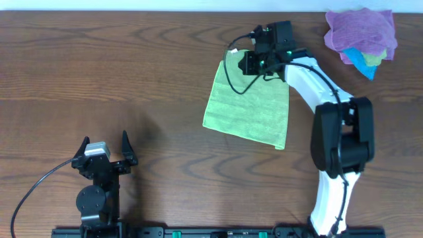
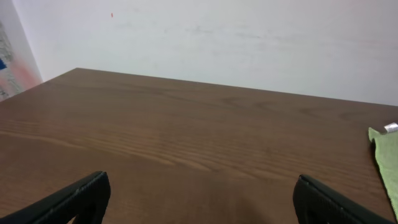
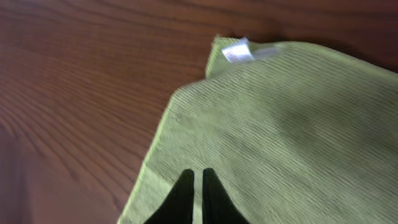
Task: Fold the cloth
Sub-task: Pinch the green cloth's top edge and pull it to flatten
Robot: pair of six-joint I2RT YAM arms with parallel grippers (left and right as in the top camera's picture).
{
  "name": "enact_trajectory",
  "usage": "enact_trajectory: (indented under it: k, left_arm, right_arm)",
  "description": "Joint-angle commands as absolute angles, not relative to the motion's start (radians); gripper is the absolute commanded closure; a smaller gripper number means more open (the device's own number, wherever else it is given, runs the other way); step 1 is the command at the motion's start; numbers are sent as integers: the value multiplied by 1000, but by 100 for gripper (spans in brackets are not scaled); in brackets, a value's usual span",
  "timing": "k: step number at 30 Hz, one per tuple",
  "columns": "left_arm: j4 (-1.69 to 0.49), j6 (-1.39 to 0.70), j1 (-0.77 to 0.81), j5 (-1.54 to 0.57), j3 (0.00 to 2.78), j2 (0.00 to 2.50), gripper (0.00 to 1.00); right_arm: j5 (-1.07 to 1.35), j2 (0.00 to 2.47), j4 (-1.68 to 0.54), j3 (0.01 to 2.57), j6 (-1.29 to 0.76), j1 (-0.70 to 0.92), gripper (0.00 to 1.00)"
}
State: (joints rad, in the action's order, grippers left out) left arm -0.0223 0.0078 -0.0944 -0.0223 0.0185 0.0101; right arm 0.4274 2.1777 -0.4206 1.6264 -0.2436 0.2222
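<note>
The light lime-green cloth [image 1: 248, 106] lies on the wooden table, right of centre. In the right wrist view the cloth [image 3: 280, 124] shows an upper layer over a lower edge, with the small white tag [image 3: 236, 51] at its far corner. My right gripper [image 1: 256, 66] is at the cloth's far edge. Its black fingers [image 3: 197, 175] are pinched together with nothing between them. My left gripper [image 1: 106, 142] is open and empty near the front left, far from the cloth. Only the cloth's edge [image 2: 388, 162] shows at the right of the left wrist view.
A crumpled pile of a purple cloth [image 1: 360, 30] over a blue cloth [image 1: 362, 63] sits at the far right corner. A black cable [image 1: 230, 66] loops from the right wrist over the cloth's far left corner. A white wall [image 2: 217, 37] stands behind the table.
</note>
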Motion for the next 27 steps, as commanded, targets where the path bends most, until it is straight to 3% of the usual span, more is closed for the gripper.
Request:
enact_trajectory:
  k: [1,27]
  left_arm:
    - [-78,23,-91,-1,5,4,5]
    - [-78,23,-91,-1,5,4,5]
  right_arm:
    - [429,2224,-423,1665,-255,242,99]
    - [345,2309,-427,1668,-258,257,99]
